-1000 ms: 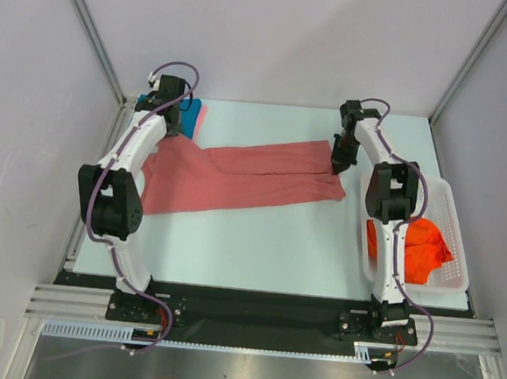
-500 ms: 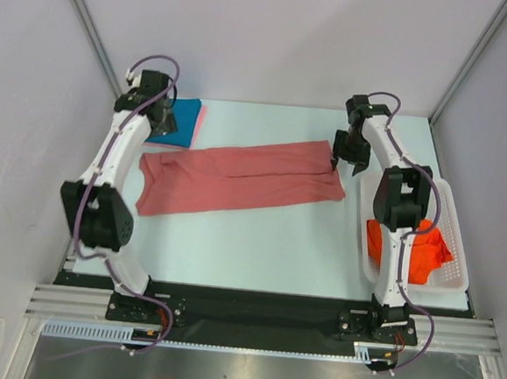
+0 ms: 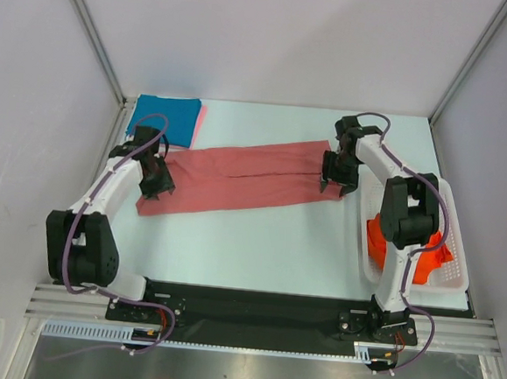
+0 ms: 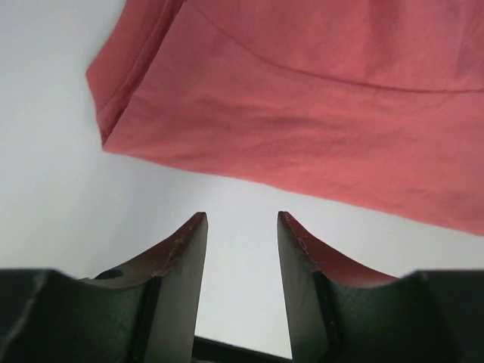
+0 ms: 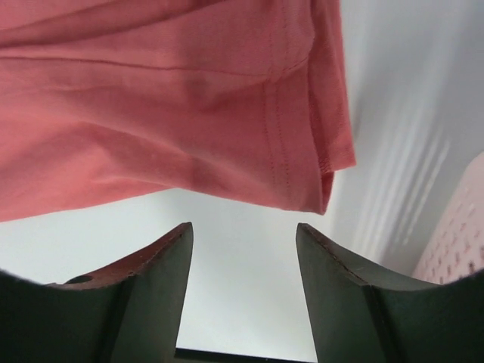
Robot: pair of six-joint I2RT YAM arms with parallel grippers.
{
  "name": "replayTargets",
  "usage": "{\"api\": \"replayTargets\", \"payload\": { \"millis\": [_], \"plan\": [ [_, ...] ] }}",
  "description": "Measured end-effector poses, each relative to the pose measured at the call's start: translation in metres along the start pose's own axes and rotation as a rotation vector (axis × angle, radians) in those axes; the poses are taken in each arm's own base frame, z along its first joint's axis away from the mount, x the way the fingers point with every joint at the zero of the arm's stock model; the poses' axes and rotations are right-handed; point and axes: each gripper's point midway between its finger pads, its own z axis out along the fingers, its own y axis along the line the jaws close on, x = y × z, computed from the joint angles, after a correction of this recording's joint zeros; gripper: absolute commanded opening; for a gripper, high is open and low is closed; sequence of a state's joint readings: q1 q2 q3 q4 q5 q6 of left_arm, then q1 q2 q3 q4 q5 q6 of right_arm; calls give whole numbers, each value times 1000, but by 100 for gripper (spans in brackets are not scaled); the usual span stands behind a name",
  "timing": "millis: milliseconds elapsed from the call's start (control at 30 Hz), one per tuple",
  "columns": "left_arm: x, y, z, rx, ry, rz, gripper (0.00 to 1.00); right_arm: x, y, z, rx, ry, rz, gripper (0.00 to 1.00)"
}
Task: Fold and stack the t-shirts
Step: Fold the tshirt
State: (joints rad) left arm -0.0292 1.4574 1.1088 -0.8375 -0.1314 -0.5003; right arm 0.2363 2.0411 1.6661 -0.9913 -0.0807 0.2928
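Both pincers are found with fingers apart and nothing held. The left pincer [image 4: 240,219] is poised just short of the near edge of the salmon-red shirt [image 3: 241,175] at its left end, and the right pincer [image 5: 243,227] just short of the near right corner. Bare tabletop [image 3: 259,234] is seen between each pair of fingers. Progress is judged as partial. A teal shirt [image 3: 165,119] is seen folded at the far left corner, with a light pink shirt [image 3: 200,119] showing at its edge beneath, so a stack appears to be begun. The salmon-red shirt is laid flat across the middle as a long band, apparently folded lengthwise; its cross folds and its placing on the stack are not yet done. Orange-red shirts [image 3: 411,246] are noted crumpled in the white basket [image 3: 455,225] at the right, unfolded. The left arm is reached forward and bent inward over the shirt's left end. The right arm is stretched forward, with its wrist turned down at the right end.
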Motion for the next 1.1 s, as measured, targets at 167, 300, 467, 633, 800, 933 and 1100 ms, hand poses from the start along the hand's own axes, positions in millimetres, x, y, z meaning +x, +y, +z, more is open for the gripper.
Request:
{"api": "replayTargets", "payload": {
  "millis": [167, 300, 467, 633, 800, 933, 1100],
  "plan": [
    [-11, -4, 20, 46, 17, -71, 38, -13, -11, 2, 39, -50, -15, 66],
    [-7, 1, 38, 50, 55, -105, 34, -28, -18, 3, 49, -82, -11, 57],
    [5, 2, 47, 51, 98, -105, 32, -65, -13, 11, 25, -139, 5, 42],
    [4, -1, 48, 65, 94, -104, 31, -82, -9, 31, 21, -145, 19, 31],
    [4, -1, 49, 63, 99, -103, 29, -81, -12, 41, 45, -123, 36, 31],
    [8, 1, 54, 53, 117, -105, 27, -81, -17, 40, 77, -125, 48, 33],
    [11, 2, 59, 43, 134, -105, 27, -80, -21, 40, 99, -126, 51, 27]
  ]
}}
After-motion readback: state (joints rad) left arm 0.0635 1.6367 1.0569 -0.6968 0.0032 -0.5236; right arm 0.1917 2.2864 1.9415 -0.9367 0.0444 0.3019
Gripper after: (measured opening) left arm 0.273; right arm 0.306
